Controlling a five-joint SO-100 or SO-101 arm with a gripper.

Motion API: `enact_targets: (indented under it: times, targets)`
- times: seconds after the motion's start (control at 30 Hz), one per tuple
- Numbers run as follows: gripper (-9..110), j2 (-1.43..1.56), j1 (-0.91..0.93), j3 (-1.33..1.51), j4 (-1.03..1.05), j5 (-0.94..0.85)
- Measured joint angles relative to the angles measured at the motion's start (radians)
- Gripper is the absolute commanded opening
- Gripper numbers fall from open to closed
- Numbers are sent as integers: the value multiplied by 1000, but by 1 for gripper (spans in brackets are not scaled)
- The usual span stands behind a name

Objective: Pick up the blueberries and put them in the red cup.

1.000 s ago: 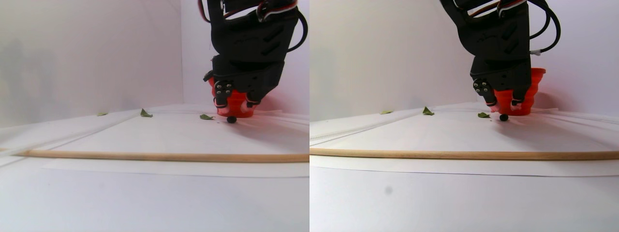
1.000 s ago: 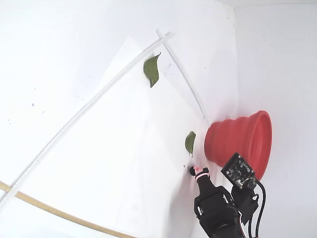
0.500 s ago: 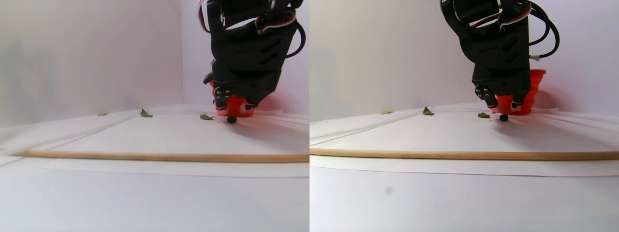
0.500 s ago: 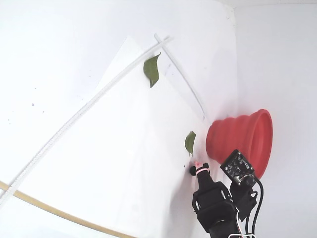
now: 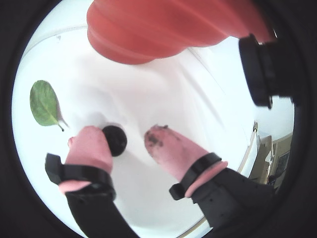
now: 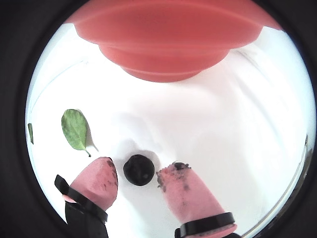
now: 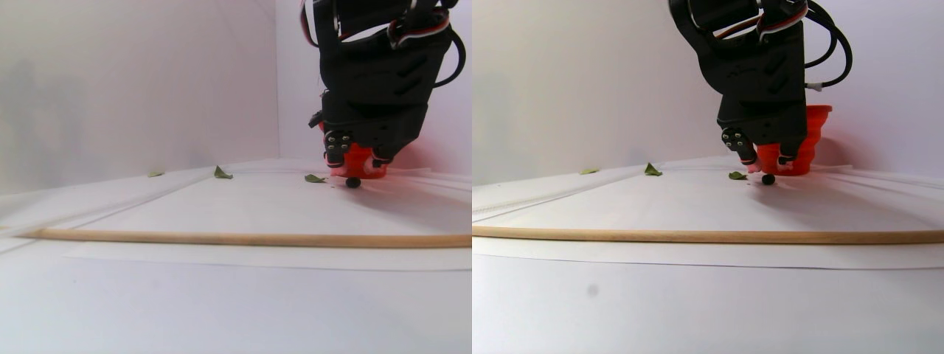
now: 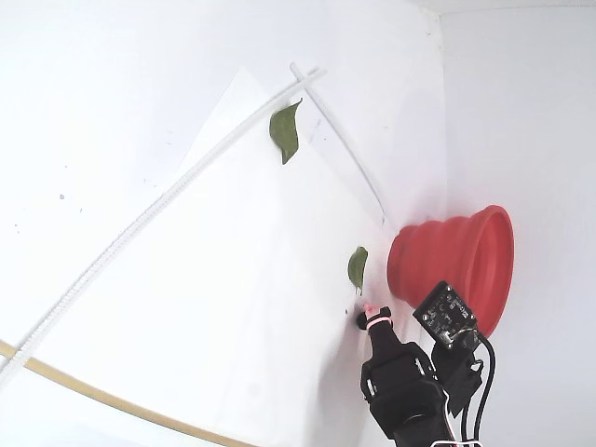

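One of the blueberries [image 6: 138, 169], small, round and near-black, lies on the white sheet just in front of the red cup [image 6: 168, 44]. My gripper [image 6: 138, 168] hangs low over it and is open, with a pink fingertip on each side of the berry. In a wrist view the berry [image 5: 115, 140] sits close against the left fingertip [image 5: 89, 144], while the gripper [image 5: 125, 135] shows a wide gap to the right fingertip. In the fixed view the gripper [image 8: 370, 312] and berry [image 8: 361, 320] are beside the cup [image 8: 447, 256]. The stereo pair view shows the berry [image 7: 353, 182] on the table under the gripper [image 7: 359, 164].
A green leaf [image 6: 75, 129] lies just left of the berry, and another leaf [image 8: 286, 130] lies farther off. A wooden stick [image 7: 243, 239] crosses the table in front. A thin white strip [image 8: 140, 223] runs along the paper's edge. White walls stand close behind the cup.
The gripper has sunk slightly toward the table around the blueberry. The berry, leaves and cup have stayed where they were.
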Motion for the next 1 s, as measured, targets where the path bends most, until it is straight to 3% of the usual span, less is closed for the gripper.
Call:
enact_targets:
  times: [0.43, 1.0]
  targets:
    - [16, 140, -15, 74, 94, 37]
    - [16, 61, -15, 63, 78, 26]
